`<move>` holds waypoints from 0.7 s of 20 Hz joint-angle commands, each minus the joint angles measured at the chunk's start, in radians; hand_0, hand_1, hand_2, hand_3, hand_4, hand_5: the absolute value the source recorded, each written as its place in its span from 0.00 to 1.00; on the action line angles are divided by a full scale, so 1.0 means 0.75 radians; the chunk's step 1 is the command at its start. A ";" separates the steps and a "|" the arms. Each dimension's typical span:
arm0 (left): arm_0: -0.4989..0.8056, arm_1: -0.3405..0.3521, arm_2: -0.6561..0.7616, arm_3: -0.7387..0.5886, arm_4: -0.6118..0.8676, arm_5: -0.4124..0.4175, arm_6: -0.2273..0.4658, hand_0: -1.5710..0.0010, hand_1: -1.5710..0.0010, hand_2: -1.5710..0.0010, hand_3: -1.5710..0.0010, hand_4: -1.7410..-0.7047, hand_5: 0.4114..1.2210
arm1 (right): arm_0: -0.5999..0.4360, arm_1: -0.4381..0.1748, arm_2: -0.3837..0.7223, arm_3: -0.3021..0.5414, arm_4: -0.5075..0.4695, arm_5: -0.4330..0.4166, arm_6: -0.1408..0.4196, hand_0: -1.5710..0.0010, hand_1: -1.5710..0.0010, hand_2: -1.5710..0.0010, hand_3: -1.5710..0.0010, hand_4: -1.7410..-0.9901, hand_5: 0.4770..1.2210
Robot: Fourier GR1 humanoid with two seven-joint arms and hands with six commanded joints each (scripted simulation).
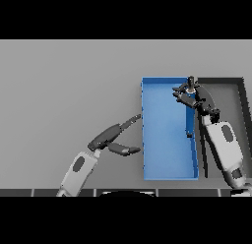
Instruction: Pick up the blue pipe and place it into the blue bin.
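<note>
The right hand (193,96), fingers curled around the blue pipe (189,92), holds it over the blue bin's (165,135) far right corner for dropping, while the left hand (114,137) rests with relaxed fingers on the bench (69,90).

Even, dim, diffuse light, no glare. Flat grey bench (69,80) w/o hotspots. Soft faint shadow inside blue bin (165,139) along its right wall. Dark fingers (129,122) crisp vs. bench. No edge distortion, no blur.
</note>
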 commanded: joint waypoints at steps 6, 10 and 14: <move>-0.009 0.008 0.006 0.000 -0.002 0.002 0.011 1.00 1.00 1.00 1.00 0.83 0.02 | -0.174 -0.305 0.493 0.144 -0.327 -0.079 0.006 0.69 0.72 0.72 0.84 0.62 0.95; -0.002 0.001 -0.002 -0.007 0.003 0.001 0.020 1.00 1.00 1.00 1.00 0.83 0.02 | -0.235 -0.381 0.630 0.112 -0.298 0.034 0.014 0.87 0.89 0.89 0.93 0.84 0.67; 0.003 0.006 -0.003 -0.018 -0.002 0.005 0.013 1.00 1.00 1.00 1.00 0.83 0.02 | -0.264 -0.402 0.714 0.143 -0.325 0.026 0.014 0.95 0.95 0.95 0.97 0.90 0.50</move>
